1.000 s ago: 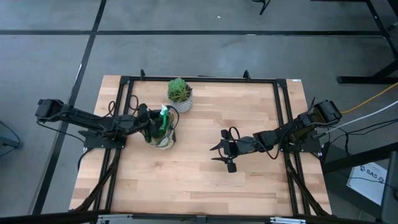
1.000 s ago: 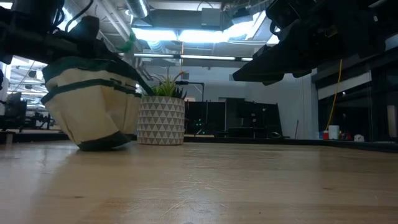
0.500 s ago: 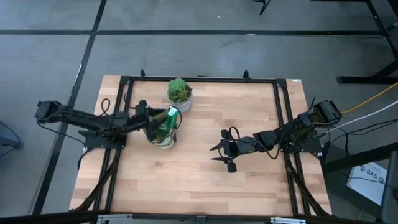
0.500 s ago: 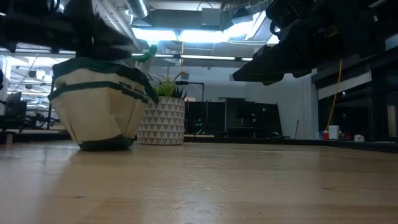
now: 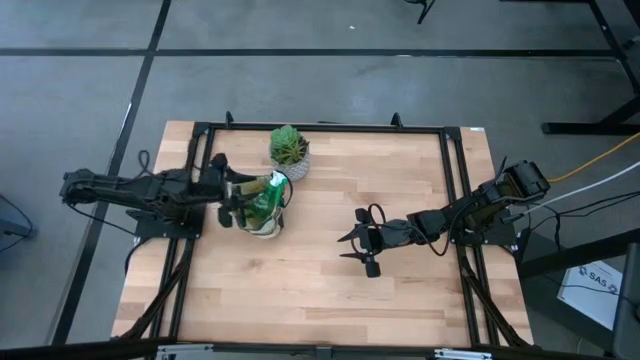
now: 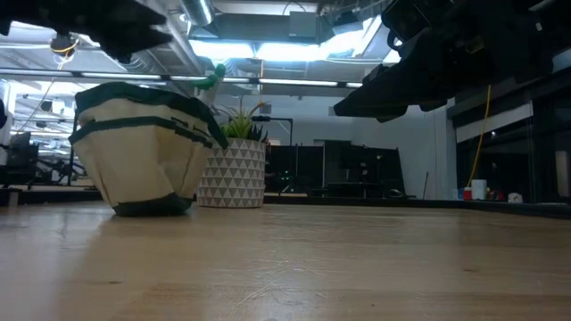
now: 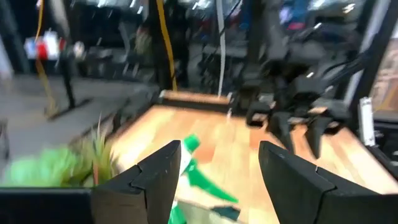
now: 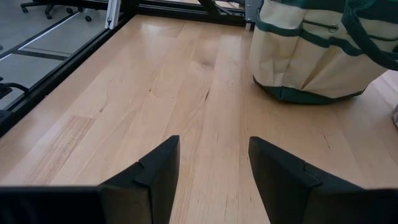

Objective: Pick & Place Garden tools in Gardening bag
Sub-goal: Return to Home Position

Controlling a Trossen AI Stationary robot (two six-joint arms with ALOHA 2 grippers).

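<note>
Standing toward the far left of the light wooden tabletop (image 5: 400,290), the small cream canvas gardening bag with dark green trim (image 5: 262,218) holds the translucent green spray bottle (image 5: 266,196), whose head pokes above its rim. The left end effector (image 5: 232,198) hovers just left of the bag, fingers spread, empty. The right end effector (image 5: 345,246) hangs right of centre, likewise open and empty.

A single piece of lettering can be read, in the high view. It stands on a white box (image 5: 598,287) lying on the floor (image 5: 560,320) beyond the right edge of the desk (image 5: 330,280). The dark letters look like "SAS". The finer print beside them is too small to read. Any other markings are too blurred or too small to make out.
</note>
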